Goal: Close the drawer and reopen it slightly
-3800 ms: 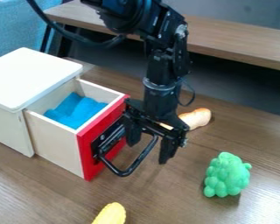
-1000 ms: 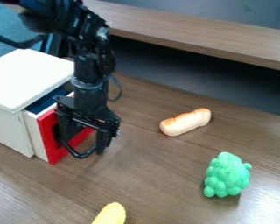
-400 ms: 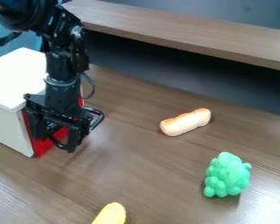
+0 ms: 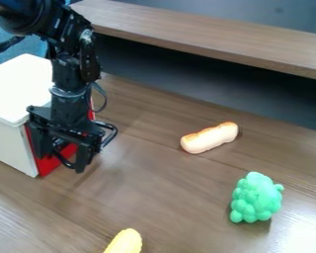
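My gripper (image 4: 63,159) stands at the left in the camera view, upright in front of the drawer, with its two fingers spread apart. Behind it, the red drawer front (image 4: 47,166) sits flush or nearly flush against the white cabinet (image 4: 19,86). The drawer's black handle (image 4: 108,132) loops out around the gripper, showing to its right and again low between the fingers. Whether the fingers touch the handle or the red front cannot be told. The middle of the drawer front is hidden behind the gripper.
A toy bread roll (image 4: 209,138) lies right of centre on the wooden table (image 4: 154,183). Green toy grapes (image 4: 256,197) are at the right, and a yellow toy (image 4: 126,241) is at the bottom edge. A raised wooden ledge (image 4: 220,37) runs along the back.
Over the earlier frames the drawer slid left into the cabinet, covering the blue cloth-like thing inside, and the gripper moved left with it. Since the last earlier frame, hardly anything differs.
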Available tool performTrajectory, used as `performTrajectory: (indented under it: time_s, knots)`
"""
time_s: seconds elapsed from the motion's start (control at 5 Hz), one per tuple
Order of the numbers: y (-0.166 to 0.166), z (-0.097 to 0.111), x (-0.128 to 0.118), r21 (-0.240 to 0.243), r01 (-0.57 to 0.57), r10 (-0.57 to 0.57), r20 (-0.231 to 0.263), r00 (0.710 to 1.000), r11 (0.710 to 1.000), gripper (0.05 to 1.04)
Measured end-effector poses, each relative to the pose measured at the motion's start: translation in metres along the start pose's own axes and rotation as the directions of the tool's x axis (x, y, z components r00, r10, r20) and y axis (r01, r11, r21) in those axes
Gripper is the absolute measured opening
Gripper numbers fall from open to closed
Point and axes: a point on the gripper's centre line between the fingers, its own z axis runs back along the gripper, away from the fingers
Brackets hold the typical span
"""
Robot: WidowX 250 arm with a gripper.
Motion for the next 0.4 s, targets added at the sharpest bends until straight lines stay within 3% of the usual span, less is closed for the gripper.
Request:
performTrajectory:
  time_s: [0.2,0.4]
  knots:
    - [-0.01,-0.002,0.002,-0.045,0.035,-0.035,-0.002,0.999,0.998,1.0]
    - [-0.033,0.005,0.012,-0.127,0.129,-0.13,0.001,0.991,0.983,0.999]
